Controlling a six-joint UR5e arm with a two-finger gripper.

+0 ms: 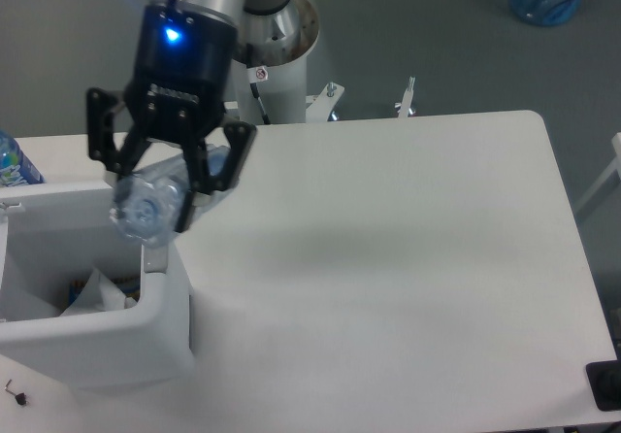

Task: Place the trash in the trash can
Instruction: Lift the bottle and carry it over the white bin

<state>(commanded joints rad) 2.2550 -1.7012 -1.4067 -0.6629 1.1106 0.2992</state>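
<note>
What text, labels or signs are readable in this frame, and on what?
Nothing can be read outright.
White lettering on the black gripper body: too blurred to read.
Small round red-and-white sign on the robot base column: too small to make out.
Label on the upright bottle at the left edge: print unreadable.
Clear bottle held in the gripper: no legible text.
</note>
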